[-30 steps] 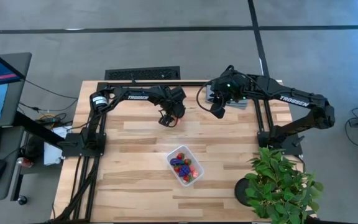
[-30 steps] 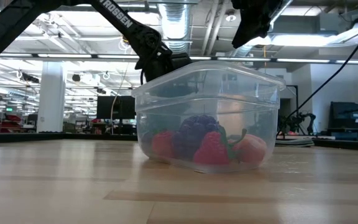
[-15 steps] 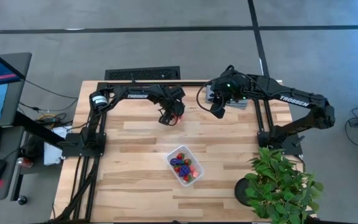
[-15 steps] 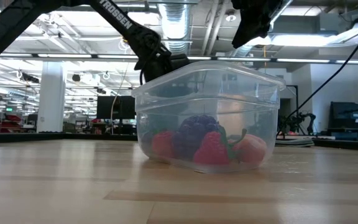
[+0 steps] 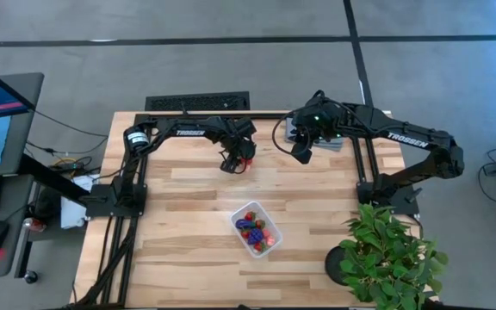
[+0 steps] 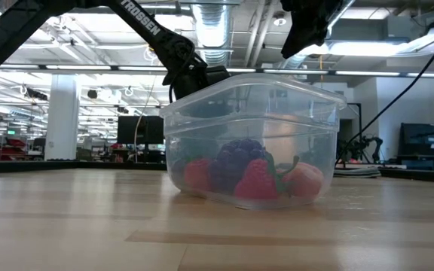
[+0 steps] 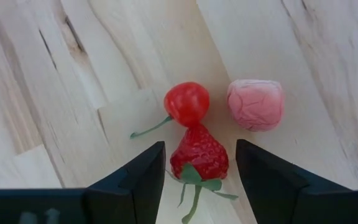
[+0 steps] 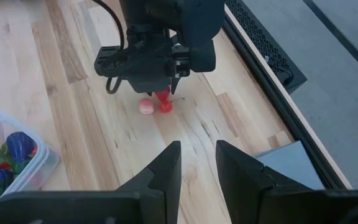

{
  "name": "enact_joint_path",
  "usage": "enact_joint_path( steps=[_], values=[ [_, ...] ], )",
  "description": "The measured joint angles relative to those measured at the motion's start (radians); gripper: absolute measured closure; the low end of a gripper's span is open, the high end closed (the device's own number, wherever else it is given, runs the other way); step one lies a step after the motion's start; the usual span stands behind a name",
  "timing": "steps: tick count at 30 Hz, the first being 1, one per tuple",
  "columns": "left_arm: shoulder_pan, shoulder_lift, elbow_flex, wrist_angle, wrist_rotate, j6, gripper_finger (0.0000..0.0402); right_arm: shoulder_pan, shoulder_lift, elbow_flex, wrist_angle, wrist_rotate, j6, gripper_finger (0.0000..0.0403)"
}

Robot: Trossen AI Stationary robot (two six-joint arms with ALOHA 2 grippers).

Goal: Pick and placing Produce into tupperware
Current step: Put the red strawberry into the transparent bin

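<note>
Fruit sits in two places on the wooden table [image 5: 179,207]: most of it, red strawberries and dark purple pieces, lies inside the clear plastic container [image 5: 257,228] near the table's middle, while three pieces remain on the bare wood toward the far edge. There the left gripper [image 7: 196,163] points down over a red strawberry [image 7: 197,155], its two dark fingers [image 7: 143,171] straddling the berry; whether the pads actually touch it cannot be told. A round red cherry [image 7: 187,102] lies touching the strawberry's tip, and a pale pink piece [image 7: 255,104] rests just beside the pair. Raised above the table's far right corner, the right gripper [image 8: 197,165] hangs with its jaws partly open and empty, near a folded grey cloth [image 8: 289,160].
</note>
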Motion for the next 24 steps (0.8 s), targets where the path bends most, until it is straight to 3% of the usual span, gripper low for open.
enact_joint_path(
  steps=[24],
  values=[
    [0.002,0.000,0.000,-0.037,0.031,-0.061,0.0213,0.000,0.000,0.000,0.000,0.000,0.001,0.0280]
  ],
)
